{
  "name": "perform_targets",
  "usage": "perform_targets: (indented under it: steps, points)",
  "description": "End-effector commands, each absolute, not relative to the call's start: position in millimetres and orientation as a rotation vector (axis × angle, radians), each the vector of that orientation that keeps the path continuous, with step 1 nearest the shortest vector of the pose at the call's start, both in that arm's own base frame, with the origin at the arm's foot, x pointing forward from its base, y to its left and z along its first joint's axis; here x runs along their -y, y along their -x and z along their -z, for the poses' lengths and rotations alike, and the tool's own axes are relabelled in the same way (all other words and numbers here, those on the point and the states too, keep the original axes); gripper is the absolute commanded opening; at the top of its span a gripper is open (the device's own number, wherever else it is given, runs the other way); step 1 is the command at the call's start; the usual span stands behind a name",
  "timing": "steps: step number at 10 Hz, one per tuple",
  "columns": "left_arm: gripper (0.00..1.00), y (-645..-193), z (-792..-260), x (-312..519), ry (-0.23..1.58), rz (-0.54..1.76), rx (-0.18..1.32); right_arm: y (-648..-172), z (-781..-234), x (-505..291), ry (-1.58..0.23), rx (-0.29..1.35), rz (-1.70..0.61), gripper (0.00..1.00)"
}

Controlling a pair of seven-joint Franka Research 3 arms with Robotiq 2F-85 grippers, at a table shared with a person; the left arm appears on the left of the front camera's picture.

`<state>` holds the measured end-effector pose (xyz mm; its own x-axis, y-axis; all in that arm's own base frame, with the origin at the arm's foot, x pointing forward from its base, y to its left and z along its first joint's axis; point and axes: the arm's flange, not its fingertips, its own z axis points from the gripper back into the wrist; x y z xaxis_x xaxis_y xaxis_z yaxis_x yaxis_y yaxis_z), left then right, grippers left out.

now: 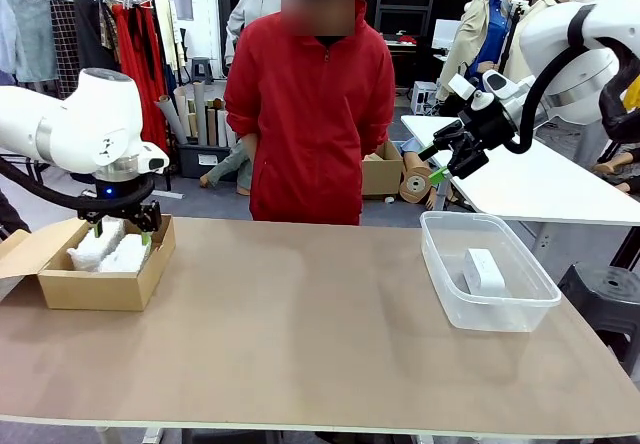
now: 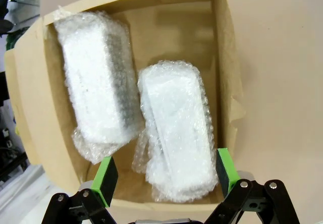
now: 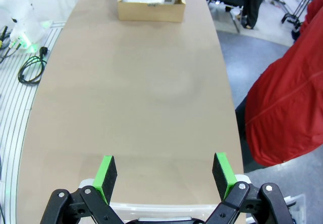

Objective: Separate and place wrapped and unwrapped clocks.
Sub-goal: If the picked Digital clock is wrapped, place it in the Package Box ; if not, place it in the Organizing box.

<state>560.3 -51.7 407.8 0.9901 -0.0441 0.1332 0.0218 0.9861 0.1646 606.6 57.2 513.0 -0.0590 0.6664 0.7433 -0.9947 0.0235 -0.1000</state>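
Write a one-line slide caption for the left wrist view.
Open left hand above a cardboard box holding two bubble-wrapped clocks side by side.

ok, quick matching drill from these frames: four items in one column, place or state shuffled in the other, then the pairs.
Column 1
1. wrapped clocks
2. unwrapped clock
3. left gripper
4. right gripper

Column 2
A. raised in the air above the table's right end, jaws open
B. side by side in the cardboard box
C. in the clear plastic bin
D. jaws open over the box, straddling one wrapped lump

Pairs: 1-B, 2-C, 3-D, 4-A
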Motion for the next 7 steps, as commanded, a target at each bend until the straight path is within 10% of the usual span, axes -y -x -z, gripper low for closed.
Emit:
perform_targets:
  steps: [1, 7]
  points:
    - [1.0, -550.6, -423.1, 45.3, -0.148, 0.014, 0.126, -607.0, -513.8, -57.8, -0.576, 0.752, -1.498, 1.0]
    - [1.0, -553.8, -425.1, 49.2, -0.16, 0.017, 0.136, -607.0, -513.8, -57.8, -0.576, 0.752, -1.498, 1.0]
